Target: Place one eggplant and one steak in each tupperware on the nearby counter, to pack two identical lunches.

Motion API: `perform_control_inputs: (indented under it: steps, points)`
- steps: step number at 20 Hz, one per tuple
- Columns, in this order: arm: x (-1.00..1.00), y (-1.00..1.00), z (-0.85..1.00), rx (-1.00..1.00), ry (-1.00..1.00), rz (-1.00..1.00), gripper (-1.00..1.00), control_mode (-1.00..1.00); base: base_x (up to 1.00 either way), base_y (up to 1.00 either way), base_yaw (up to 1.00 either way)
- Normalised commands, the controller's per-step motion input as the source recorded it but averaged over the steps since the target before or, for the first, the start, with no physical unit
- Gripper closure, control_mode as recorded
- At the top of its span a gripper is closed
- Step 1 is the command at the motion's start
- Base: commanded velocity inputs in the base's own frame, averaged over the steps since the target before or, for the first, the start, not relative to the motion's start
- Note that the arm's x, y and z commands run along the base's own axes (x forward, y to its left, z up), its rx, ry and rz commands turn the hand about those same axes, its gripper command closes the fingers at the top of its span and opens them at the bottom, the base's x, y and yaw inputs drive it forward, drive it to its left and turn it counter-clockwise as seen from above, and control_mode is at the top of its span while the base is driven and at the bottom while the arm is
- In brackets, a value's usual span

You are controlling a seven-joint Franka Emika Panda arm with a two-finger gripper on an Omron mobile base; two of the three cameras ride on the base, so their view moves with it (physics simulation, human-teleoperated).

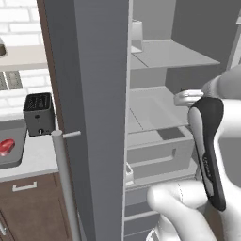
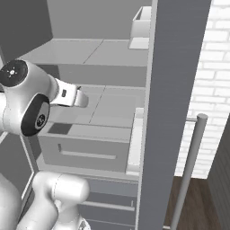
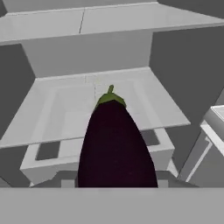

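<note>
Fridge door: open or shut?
Open. The tall grey fridge door stands swung out edge-on, exposing the pale grey shelves and drawer inside.

An open fridge is showing its pale grey shelves (image 1: pixel 169 55), with a drawer (image 1: pixel 157 153) sitting below the middle shelf (image 2: pixel 112 108). Left of the fridge door (image 1: pixel 92 117), a light countertop (image 1: pixel 35 157) is carrying a black toaster (image 1: pixel 38 114) and a grey tupperware (image 1: pixel 12 148) just beside it, with a pink-red steak (image 1: pixel 6 147) lying inside the tray.
</note>
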Motion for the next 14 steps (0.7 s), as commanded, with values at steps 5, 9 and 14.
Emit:
perform_control_inputs:
  steps: [5,9,14]
  points:
    - [-0.49,0.0,-0.93,-0.03,0.15,0.0,1.0,-1.0,0.0,0.0,0.0]
    - [-0.1,0.01,-0.58,0.0,0.12,0.05,1.0,-1.0,0.0,0.0,0.0]
    - [-0.39,0.09,-0.3,0.0,0.09,0.25,1.0,1.0,-0.14,0.03,0.11]
